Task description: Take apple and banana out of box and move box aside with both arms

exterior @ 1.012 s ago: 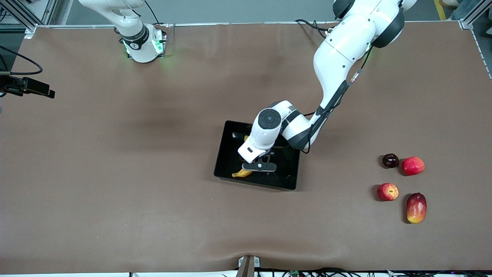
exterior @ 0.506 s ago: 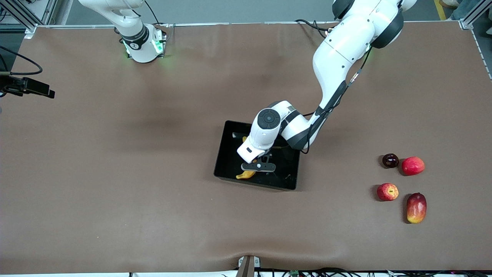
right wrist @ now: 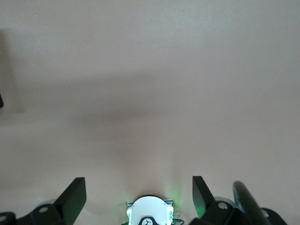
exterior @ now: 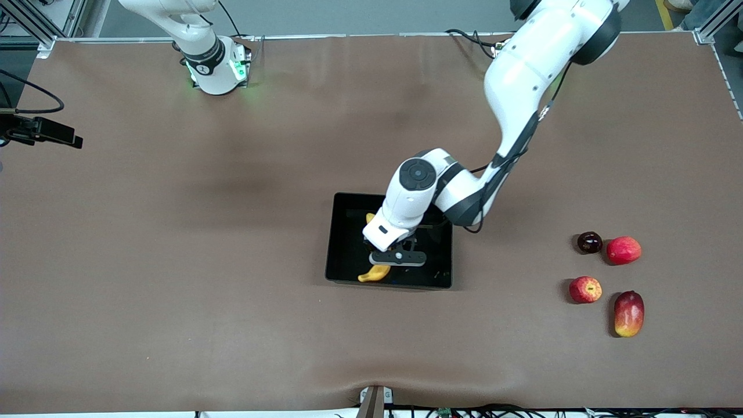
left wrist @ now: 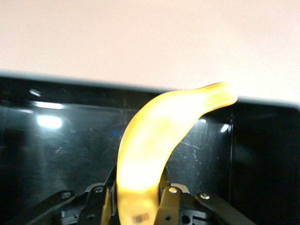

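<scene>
My left gripper [exterior: 397, 258] is raised over the black box [exterior: 334, 244] at the table's middle, shut on the yellow banana [exterior: 374, 273]. The banana's free end points at the box wall nearer the front camera. In the left wrist view the banana [left wrist: 159, 136] sits between the fingers of my left gripper [left wrist: 138, 206], above the glossy box floor [left wrist: 61, 150]. The small red apple with yellow streaks [exterior: 585, 289] lies on the table toward the left arm's end. My right gripper [right wrist: 139, 197] is open and empty, held high to the side of its own green-lit base [right wrist: 149, 213]; the right arm waits.
A dark purple round fruit [exterior: 589, 242] and a red fruit [exterior: 623, 250] lie side by side, farther from the front camera than the apple. A red-yellow mango [exterior: 628, 313] lies beside the apple, a little nearer. My black right gripper [exterior: 40, 130] sits at the right arm's end.
The box has turned square to the table edge and shifted nearer the front camera. My left gripper, with the banana, moved the same way and slightly toward the left arm's end.
</scene>
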Motion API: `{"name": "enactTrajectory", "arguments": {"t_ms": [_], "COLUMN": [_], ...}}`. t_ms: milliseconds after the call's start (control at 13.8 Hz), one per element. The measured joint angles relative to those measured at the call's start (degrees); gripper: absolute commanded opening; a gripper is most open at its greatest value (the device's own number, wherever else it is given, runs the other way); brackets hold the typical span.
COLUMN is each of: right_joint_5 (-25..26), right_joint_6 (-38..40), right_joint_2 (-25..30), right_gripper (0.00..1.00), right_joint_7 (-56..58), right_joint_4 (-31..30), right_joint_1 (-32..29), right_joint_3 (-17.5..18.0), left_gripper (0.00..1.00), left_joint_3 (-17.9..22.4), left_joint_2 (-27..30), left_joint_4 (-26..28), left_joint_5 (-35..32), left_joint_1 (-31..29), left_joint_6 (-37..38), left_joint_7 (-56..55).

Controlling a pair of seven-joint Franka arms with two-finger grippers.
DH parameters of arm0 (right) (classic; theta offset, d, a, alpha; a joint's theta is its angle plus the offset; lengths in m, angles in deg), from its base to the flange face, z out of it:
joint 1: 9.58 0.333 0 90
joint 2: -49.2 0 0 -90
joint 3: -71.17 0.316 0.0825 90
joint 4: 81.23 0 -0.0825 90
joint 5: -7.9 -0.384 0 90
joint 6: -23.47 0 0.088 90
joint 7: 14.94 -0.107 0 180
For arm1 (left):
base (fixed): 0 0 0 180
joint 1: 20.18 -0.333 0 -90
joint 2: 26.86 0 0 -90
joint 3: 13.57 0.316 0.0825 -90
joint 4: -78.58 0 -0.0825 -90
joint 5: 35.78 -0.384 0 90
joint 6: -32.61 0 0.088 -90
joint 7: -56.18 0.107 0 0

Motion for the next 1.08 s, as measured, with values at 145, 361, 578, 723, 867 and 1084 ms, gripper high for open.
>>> {"name": "enactTrajectory", "arguments": {"t_ms": [145, 361, 578, 723, 867, 1084], "right_joint_5": [0.00, -2.97, -8.24, -9.23, -10.94, -14.65], "right_joint_6": [0.00, 0.46, -1.78, -5.32, -9.23, -16.95], "right_joint_2": [-0.01, -0.09, -1.74, -4.68, -8.43, -14.34], "right_gripper": [1.00, 1.00, 1.00, 1.00, 1.00, 1.00], "right_joint_7": [0.00, -0.03, -3.50, -5.69, -6.50, -7.82], "right_joint_4": [0.00, -0.05, -0.65, -0.90, -1.07, -1.16], "right_joint_1": [0.00, 0.75, 4.54, 8.15, 11.43, 14.82], "right_joint_3": [0.03, 0.63, 1.05, 1.22, 1.38, 1.44], "left_gripper": [0.00, 0.00, 0.00, 0.00, 0.00, 0.00], "left_joint_3": [0.00, -0.03, -0.02, 0.10, 0.44, 0.87], "left_joint_2": [4.90, 11.44, 13.51, 13.32, 12.83, 10.52], "left_joint_4": [-0.38, -0.35, 0.13, 1.20, 2.29, 3.03], "left_joint_5": [2.33, 5.79, 9.57, 9.83, 9.84, 8.66], "left_joint_1": [-1.57, -6.59, -13.92, -18.47, -22.23, -26.99], "left_joint_6": [4.40, 10.10, 16.17, 18.54, 20.88, 21.77], "left_joint_7": [-0.08, 1.32, 9.46, 16.01, 23.17, 28.57]}}
